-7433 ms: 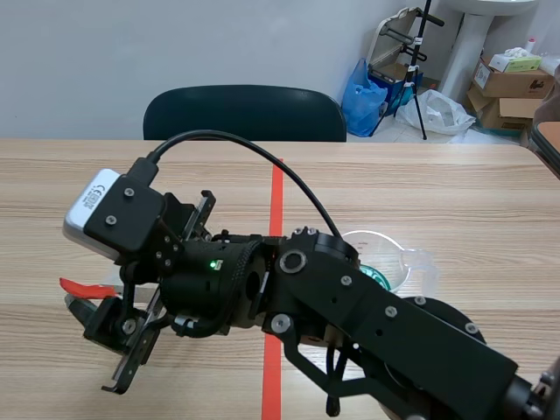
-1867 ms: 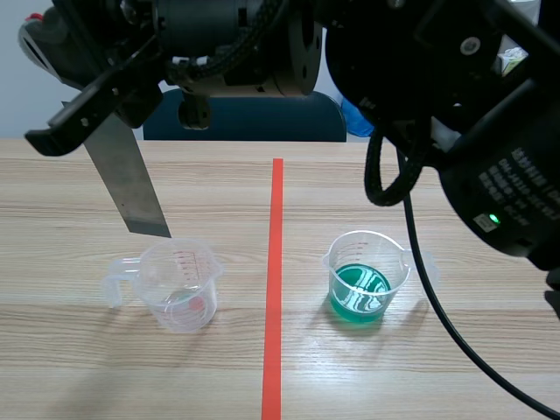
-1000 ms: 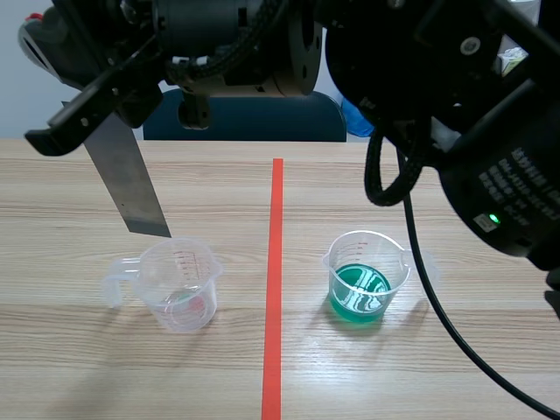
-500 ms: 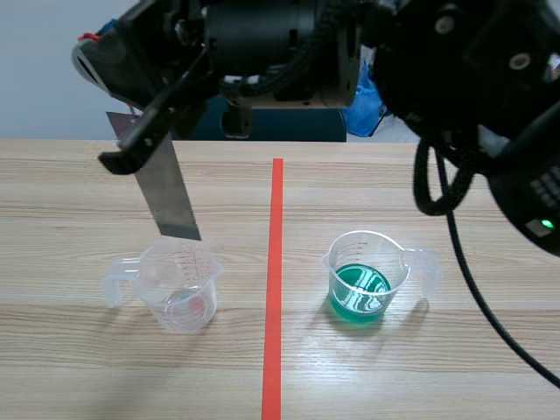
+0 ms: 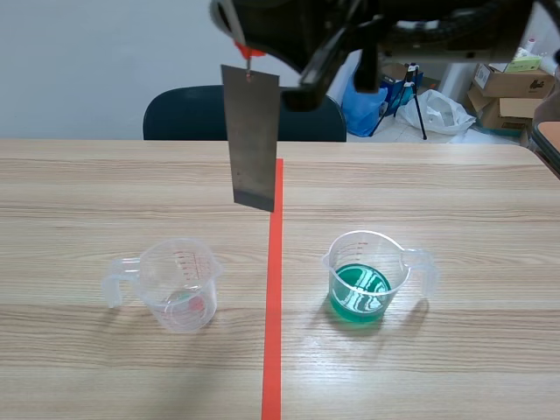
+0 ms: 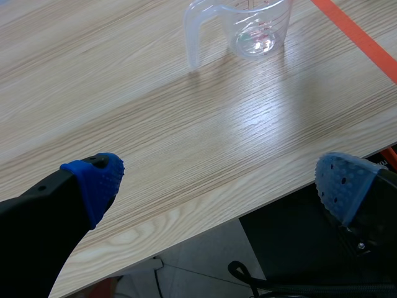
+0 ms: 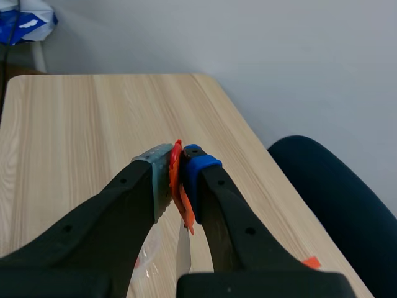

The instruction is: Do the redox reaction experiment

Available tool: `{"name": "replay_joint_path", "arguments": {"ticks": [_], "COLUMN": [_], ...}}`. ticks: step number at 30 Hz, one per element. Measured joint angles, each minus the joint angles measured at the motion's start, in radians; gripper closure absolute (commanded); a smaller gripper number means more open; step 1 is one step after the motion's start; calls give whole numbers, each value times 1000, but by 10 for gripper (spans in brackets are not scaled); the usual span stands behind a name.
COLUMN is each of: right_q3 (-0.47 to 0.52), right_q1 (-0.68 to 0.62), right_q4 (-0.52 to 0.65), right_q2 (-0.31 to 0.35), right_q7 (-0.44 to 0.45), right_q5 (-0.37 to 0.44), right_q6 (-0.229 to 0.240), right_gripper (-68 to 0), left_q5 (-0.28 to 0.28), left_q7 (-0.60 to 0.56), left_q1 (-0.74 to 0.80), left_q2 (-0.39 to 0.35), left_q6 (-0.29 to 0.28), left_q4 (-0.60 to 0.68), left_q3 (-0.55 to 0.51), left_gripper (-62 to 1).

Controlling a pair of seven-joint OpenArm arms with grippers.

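Note:
A grey metal sheet [image 5: 252,136] hangs upright from a small red clip [image 5: 248,51], high over the table near the red tape line [image 5: 273,289]. My right gripper [image 5: 262,31] comes in along the top, shut on that clip [image 7: 180,186]; the sheet [image 7: 182,251] shows below its fingers. A clear measuring cup [image 5: 179,284] with a trace of red at its bottom stands left of the line. Right of the line stands a second cup [image 5: 363,278] holding green liquid. My left gripper [image 6: 217,183] is open over the table's near edge, with the clear cup [image 6: 254,25] well ahead of it.
A dark chair [image 5: 245,114] stands behind the table's far edge. Boxes and bags [image 5: 507,83] lie on the floor at the back right. Bare wood [image 5: 437,192] lies around both cups.
My right arm has swung right with the hanging sheet, from just above the left cup to over the red line, and the sheet now hangs higher.

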Motion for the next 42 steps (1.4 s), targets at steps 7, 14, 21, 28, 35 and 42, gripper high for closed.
{"name": "replay_joint_path", "arguments": {"ticks": [7,14,21,28,35,42], "right_q3": [181,372,507,566,574,574], "right_q1": [-142,-289,-417,-486,-518,-520], "right_q4": [1,1,1,1,1,1], "right_q2": [82,105,104,104,103,103], "right_q7": [12,11,10,11,10,10], "right_q5": [13,41,40,41,40,40], "right_q6": [95,156,209,244,273,272], "right_gripper": [-6,-6,-6,-6,-6,-6], "left_q5": [0,0,0,0,0,0], "left_q7": [0,0,0,0,0,0], "left_q1": [0,0,0,0,0,0], "left_q2": [0,0,0,0,0,0], "left_q6": [0,0,0,0,0,0], "left_q4": [0,0,0,0,0,0], "left_q3": [0,0,0,0,0,0], "left_gripper": [-623,-623,-623,-623,-623,-623]}}
